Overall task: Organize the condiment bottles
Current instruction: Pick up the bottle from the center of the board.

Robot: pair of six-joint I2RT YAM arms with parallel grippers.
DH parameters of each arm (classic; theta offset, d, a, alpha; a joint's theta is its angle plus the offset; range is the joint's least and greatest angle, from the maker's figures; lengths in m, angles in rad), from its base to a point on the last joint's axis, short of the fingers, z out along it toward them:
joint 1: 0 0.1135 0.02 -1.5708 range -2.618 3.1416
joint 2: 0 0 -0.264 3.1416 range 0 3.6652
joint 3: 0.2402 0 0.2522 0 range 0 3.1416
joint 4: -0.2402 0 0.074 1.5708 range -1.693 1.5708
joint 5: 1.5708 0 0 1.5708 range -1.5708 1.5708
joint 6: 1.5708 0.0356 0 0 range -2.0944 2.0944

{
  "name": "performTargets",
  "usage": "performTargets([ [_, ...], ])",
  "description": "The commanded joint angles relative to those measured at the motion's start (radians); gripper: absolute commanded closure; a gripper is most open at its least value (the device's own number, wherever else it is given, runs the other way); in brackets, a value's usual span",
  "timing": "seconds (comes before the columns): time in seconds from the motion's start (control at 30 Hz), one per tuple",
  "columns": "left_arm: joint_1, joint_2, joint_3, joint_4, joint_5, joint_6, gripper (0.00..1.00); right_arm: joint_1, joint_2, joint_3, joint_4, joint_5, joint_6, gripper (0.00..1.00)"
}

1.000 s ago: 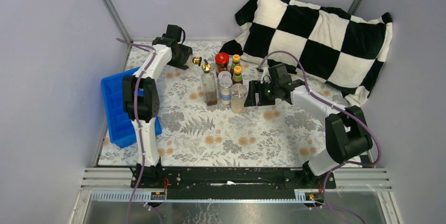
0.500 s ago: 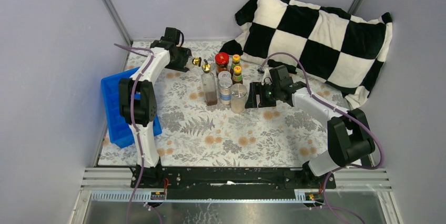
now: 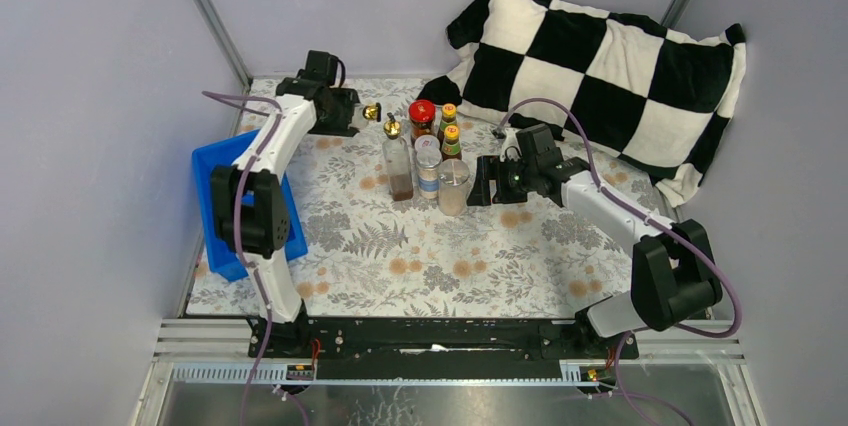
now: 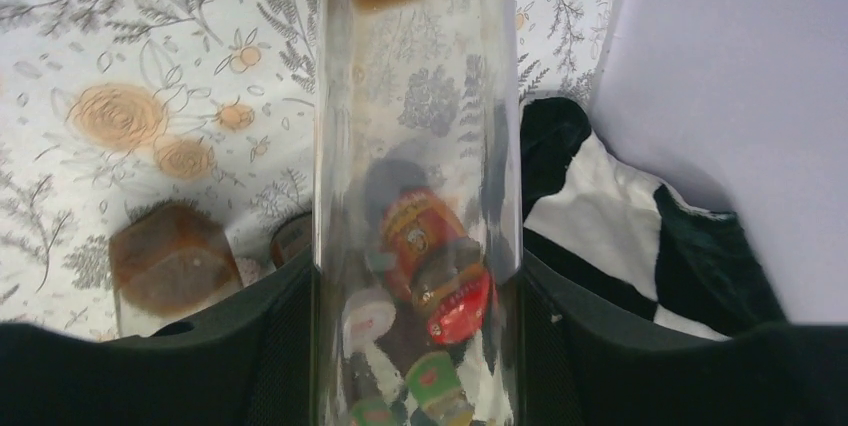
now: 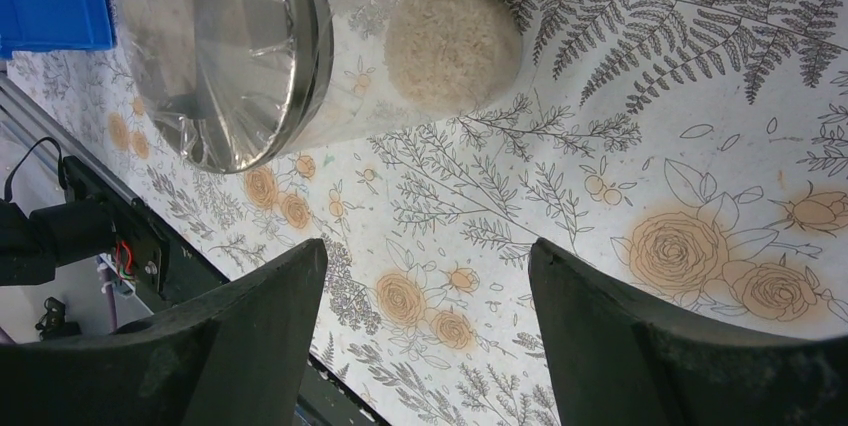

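Left gripper point(image 3: 350, 113) is clamped on a clear gold-spouted bottle point(image 4: 415, 146), held on its side at the far left of the table point(image 3: 440, 256), brown liquid pooled at one end. Mid-table stands the cluster: a second gold-spouted bottle point(image 3: 398, 164) with brown liquid low down, a red-lidded jar point(image 3: 422, 114), a front yellow-capped sauce bottle point(image 3: 452, 141), a rear yellow-capped sauce bottle point(image 3: 449, 116) and a silver-lidded shaker point(image 3: 428, 164). Right gripper point(image 5: 428, 276) sits jaws wide, nothing between them, just beside the nearest shaker point(image 5: 330, 46), which holds pale grains. A blue tray point(image 3: 212, 196) lies at the left edge; a checkered pillow point(image 3: 600, 56) crowds the far right.
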Motion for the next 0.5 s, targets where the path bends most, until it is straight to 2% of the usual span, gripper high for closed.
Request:
performTargets([
  [0.0,-0.005,-0.106,-0.047,-0.028,-0.036,-0.098,0.97,0.01,-0.057,-0.005,-0.022,0.006,-0.004,0.19],
  [0.13,-0.004,-0.141,-0.104,-0.04,0.008,-0.135,0.96,0.01,-0.087,-0.005,-0.037,0.006,-0.001,0.19],
  [0.27,-0.004,-0.191,-0.209,0.008,0.057,-0.166,1.0,0.014,-0.117,-0.007,-0.058,0.01,-0.001,0.19],
  [0.47,0.009,-0.291,-0.378,0.1,0.102,-0.222,1.0,0.015,-0.145,-0.003,-0.088,0.022,-0.01,0.2],
])
